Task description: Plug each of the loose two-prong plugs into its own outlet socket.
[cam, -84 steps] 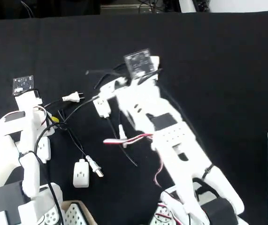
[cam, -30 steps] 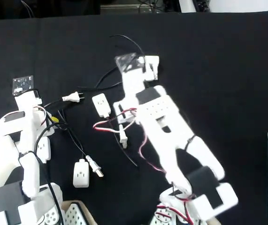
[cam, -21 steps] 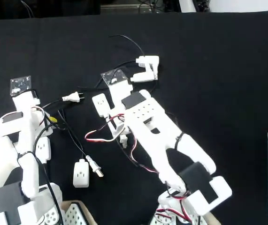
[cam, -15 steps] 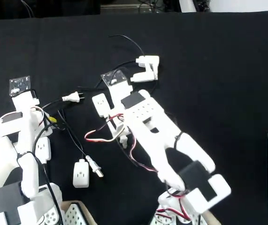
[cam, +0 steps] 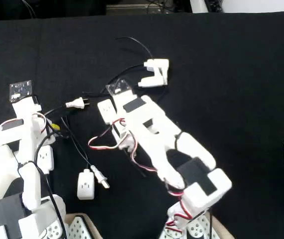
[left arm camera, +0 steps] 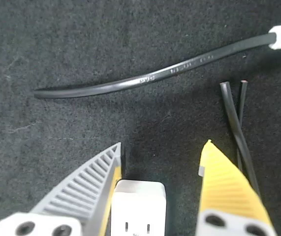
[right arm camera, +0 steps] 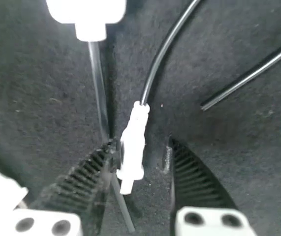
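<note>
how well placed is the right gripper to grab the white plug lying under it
Probably yes. The right gripper is open, with the white plug lying between its fingers and nothing covering it. A thin cable runs close alongside the plug by one finger and might get pinched too.

Robotics lab bench, laid out for a manipulation trial. Marked as such by a table draped in plain black cloth (cam: 241,74); by two white, printed-looking hobby arms, left arm (cam: 12,154) and right arm (cam: 156,134), mounted side by side at the near edge; by a bare circuit board (cam: 21,90) on the left wrist; by red-and-white servo leads (cam: 102,145) hanging loose and unsheathed. Test pieces rather than household wiring: outlet sockets (cam: 85,184) and a two-prong plug (cam: 75,104) on black cables (left arm camera: 150,78) with cut ends (left arm camera: 224,86). Beyond the far edge, trailing cords (cam: 30,7).
</note>
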Robot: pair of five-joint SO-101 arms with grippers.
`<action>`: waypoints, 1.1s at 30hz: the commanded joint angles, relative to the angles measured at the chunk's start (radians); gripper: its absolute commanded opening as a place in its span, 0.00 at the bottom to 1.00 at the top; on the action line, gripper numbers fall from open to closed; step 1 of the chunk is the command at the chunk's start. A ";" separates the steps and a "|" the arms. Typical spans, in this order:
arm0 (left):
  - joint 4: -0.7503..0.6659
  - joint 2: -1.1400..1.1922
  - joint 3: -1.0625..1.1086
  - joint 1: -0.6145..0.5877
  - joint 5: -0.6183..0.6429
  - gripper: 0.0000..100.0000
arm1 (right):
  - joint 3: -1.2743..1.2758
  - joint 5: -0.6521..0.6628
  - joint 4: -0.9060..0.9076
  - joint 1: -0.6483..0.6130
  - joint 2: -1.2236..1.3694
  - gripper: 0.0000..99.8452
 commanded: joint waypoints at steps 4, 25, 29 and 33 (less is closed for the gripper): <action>-0.012 -0.023 -0.005 -0.022 0.006 0.26 | -0.088 0.009 0.009 -0.012 0.039 0.08; -0.038 -0.032 -0.002 -0.016 0.012 0.26 | -0.079 0.011 0.176 -0.127 -0.578 0.01; -0.031 -0.051 -0.035 -0.015 0.064 0.26 | -0.036 0.041 0.161 -0.143 -0.676 0.01; 0.060 -0.199 -0.079 -0.016 0.118 0.26 | 0.091 0.094 0.015 -0.143 -0.796 0.01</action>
